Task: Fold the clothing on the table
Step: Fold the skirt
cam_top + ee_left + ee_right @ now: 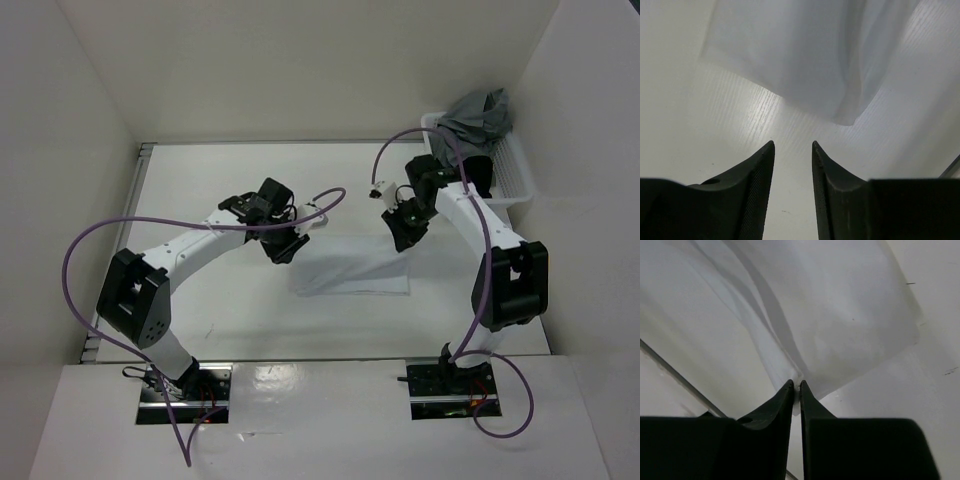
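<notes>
Clothing (350,270) lay on the surface (200,190) just beyond the parted, empty left tool (793,144), its fold pinched in the narrow right tool (795,383).

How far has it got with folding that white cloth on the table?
Done, it seems: the clothing lies as a compact, rectangular layered shape on the table. In hand: the right end effector, nearly closed, sits at a creased edge; whether it grips is unclear. The left end effector is open and empty, short of the clothing. Left: possibly another fold.
</notes>
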Tool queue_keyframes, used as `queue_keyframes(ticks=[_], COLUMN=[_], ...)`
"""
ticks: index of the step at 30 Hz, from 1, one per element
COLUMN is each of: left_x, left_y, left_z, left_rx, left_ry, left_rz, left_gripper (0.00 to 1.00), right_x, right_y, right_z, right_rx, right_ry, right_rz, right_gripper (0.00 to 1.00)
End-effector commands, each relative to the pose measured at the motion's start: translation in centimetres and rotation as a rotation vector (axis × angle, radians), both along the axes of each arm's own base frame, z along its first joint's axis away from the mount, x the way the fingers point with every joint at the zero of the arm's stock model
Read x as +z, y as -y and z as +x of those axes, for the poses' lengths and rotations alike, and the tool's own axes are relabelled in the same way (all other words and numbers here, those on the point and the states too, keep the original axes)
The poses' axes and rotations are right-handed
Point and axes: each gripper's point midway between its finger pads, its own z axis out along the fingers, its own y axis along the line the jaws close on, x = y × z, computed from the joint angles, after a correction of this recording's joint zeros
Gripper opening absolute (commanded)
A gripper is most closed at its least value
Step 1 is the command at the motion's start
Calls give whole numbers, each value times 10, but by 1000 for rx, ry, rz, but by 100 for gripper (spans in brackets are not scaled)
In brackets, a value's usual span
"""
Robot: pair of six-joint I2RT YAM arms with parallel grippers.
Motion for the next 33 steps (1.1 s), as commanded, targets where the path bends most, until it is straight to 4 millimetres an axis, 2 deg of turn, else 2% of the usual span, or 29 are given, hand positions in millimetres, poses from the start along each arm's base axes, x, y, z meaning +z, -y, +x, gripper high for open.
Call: queue_keyframes(ticks=[1,7,12,14,19,21,22,23,24,25,26,27,28,29,30,32,33], left_x=[9,7,5,10,24,30,36,35,46,47,47,59,60,60,67,72,73], left_y=[-2,-8,-18,-19,-43,-54,-59,-69,-75,-81,-95,-102,-110,-118,-134,-149,-165], left_z=[-6,-12,-15,-16,-8,-6,-1,0,3,5,7,10,9,10,10,10,8], left_rx=[-23,-18,12,27,116,175,201,242,279,309,362,403,437,471,540,612,672], left_ry=[8,3,15,33,72,81,100,98,123,130,131,160,163,171,188,204,210], left_rz=[-10,4,33,25,1,-18,-26,-29,-54,-63,-67,-94,-100,-110,-128,-149,-162], left_gripper=[44,44,44,44,45,45,46,48,52,57,70,77,83,90,98,100,100], right_x=[-4,-6,-23,-29,-37,-35,-29,-27,-18,-14,-10,-2,0,8,11,15,19], right_y=[-5,-7,-9,-11,-11,-11,-15,-16,-21,-23,-29,-33,-35,-43,-43,-53,-60], right_z=[-33,-63,-88,-100,-123,-123,-120,-118,-110,-105,-92,-80,-73,-56,-48,-32,-19], right_rx=[90,183,231,254,279,259,252,252,211,191,163,133,74,48,-23,-77,-94], right_ry=[-117,-235,-305,-340,-389,-386,-366,-355,-314,-291,-238,-177,-162,-82,-50,22,70], right_rz=[12,41,2,-8,-48,-47,-27,-25,-13,-6,12,11,6,21,3,-3,4], right_gripper=[16,17,23,27,33,38,42,51,58,61,68,82,88,93,99,99,99])
